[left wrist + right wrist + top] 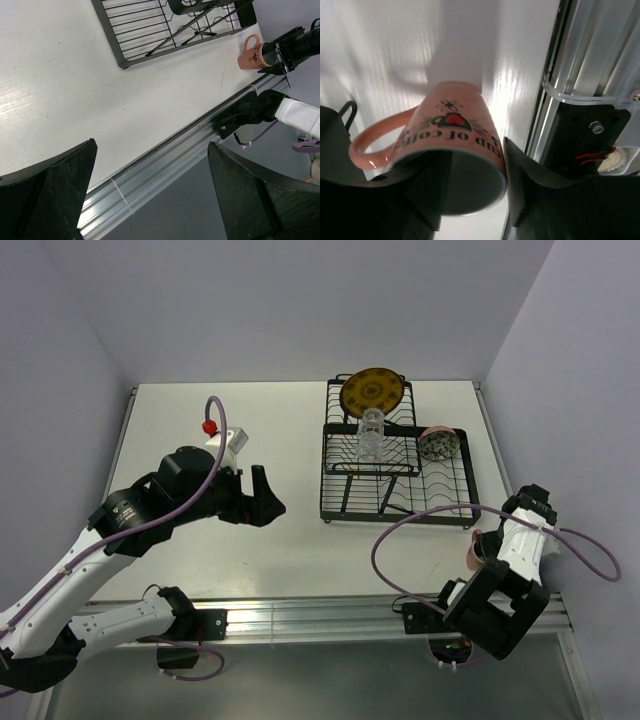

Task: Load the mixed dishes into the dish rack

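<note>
Progress: dish rack point(400, 516) holds yellow plate point(372, 391) upright at far end, clear tumbler point(371, 435) on upper tier, patterned bowl point(438, 444) at right side. Pink mug point(455, 125) remains out, near rack's near-right corner; right fingers point(530, 190) are closing on its rim, one inside. Left fingers point(55, 190) spread, empty, above surface point(280, 440).

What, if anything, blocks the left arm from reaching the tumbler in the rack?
Likely nothing, so yes. The left gripper is open and empty, only bare table between it and the dish rack. The tumbler is open from above; the plate stands behind it. The right gripper is closing on a mug off to the side.
</note>
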You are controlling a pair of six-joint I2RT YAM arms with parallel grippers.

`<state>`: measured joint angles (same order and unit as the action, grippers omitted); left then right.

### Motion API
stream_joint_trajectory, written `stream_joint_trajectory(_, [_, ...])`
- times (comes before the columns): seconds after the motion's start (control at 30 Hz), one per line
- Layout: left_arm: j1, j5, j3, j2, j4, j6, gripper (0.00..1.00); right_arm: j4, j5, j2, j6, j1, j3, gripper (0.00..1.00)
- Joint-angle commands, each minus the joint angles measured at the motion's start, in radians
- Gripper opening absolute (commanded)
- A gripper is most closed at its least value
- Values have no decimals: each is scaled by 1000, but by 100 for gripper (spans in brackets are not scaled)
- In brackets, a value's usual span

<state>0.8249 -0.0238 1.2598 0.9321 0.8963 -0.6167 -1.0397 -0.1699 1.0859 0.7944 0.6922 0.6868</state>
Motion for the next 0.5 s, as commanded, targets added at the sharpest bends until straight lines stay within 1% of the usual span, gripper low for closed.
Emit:
stream_joint_trajectory(0.0, [-7, 18, 46, 13, -7, 8, 99, 67, -26, 31, 2, 7, -3, 51])
stream_joint_trajectory(0.1, [-12, 15, 49, 25, -13, 0, 99, 76, -42, 58, -3, 7, 14, 40])
stream_joint_trajectory(0.13, [-12, 10, 49, 28, -14, -2, 99, 78, -49, 65, -4, 7, 22, 31])
stream_joint_trajectory(0.17, [-13, 5, 47, 31, -20, -5, 99, 78, -46, 66, -6, 7, 25, 25])
stream_joint_trajectory(0.2, [-15, 2, 44, 37, -23, -9, 99, 79, -42, 65, -12, 7, 23, 12])
stream_joint_trajectory(0.27, [-17, -13, 41, 48, -28, -15, 99, 72, -39, 51, -11, 7, 22, 3])
stream_joint_trajectory(0.3, [-17, -21, 38, 53, -34, -20, 99, 70, -36, 42, -12, 7, 17, 0])
stream_joint_trajectory(0.4, [-20, -48, 27, 66, -49, -32, 99, 26, -51, -7, -9, 7, 34, 0])
stream_joint_trajectory(0.47, [-21, -70, 20, 74, -59, -37, 99, -37, -78, -38, -3, -6, 65, 0])
